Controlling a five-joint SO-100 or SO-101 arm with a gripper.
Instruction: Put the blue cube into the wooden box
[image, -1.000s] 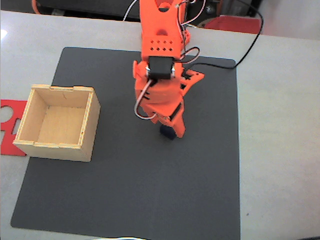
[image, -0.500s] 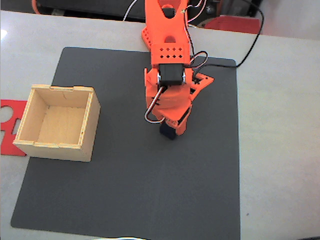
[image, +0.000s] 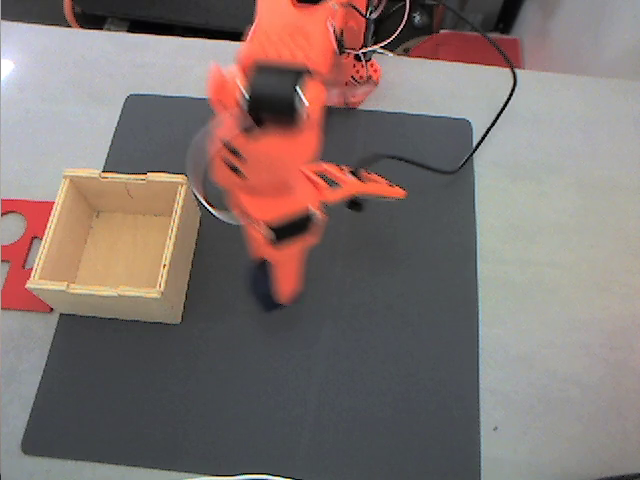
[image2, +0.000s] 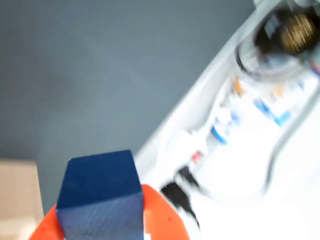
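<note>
My orange gripper (image: 272, 292) hangs over the dark mat, blurred by motion, a short way right of the wooden box (image: 116, 245). The blue cube (image: 264, 289) shows as a dark patch at the fingertips. In the wrist view the blue cube (image2: 100, 192) sits large between the orange fingers (image2: 165, 215), with the gripper (image2: 107, 225) shut on it and raised off the mat. A pale corner of the wooden box (image2: 17, 197) lies at the lower left of that view. The box stands open-topped and holds nothing.
A dark grey mat (image: 380, 380) covers the table middle. A flat red plate (image: 18, 250) lies left of the box. A black cable (image: 470, 140) curves across the mat's far right corner. Blurred clutter (image2: 260, 95) lies beyond the mat edge in the wrist view.
The arm has lifted and swung left toward the wooden box, carrying the blue cube away from the mat's centre. The box has stayed in place.
</note>
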